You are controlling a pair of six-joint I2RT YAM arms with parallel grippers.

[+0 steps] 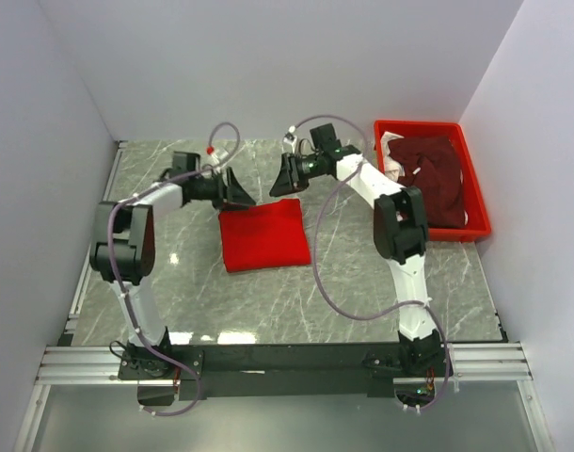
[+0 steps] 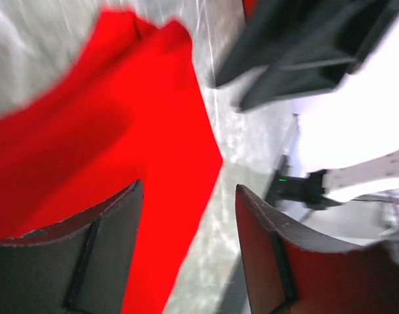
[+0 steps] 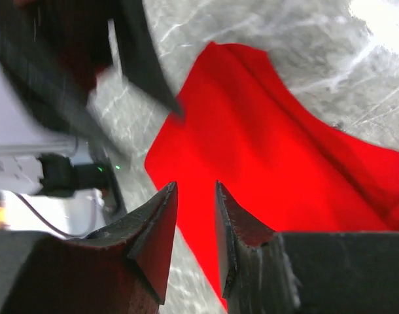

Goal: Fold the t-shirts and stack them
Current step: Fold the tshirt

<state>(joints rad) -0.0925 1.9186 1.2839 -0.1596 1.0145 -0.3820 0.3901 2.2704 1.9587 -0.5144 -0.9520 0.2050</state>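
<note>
The left hand (image 1: 238, 193) is spread and the right hand (image 1: 285, 179) narrowly parted, both empty over the far edge of the folded red shirt (image 1: 264, 234) on the table (image 1: 268, 301). They are best lifted straight up so the fold isn't dragged. The maroon shirt (image 1: 436, 179) lies in the tray (image 1: 461, 234).
</note>
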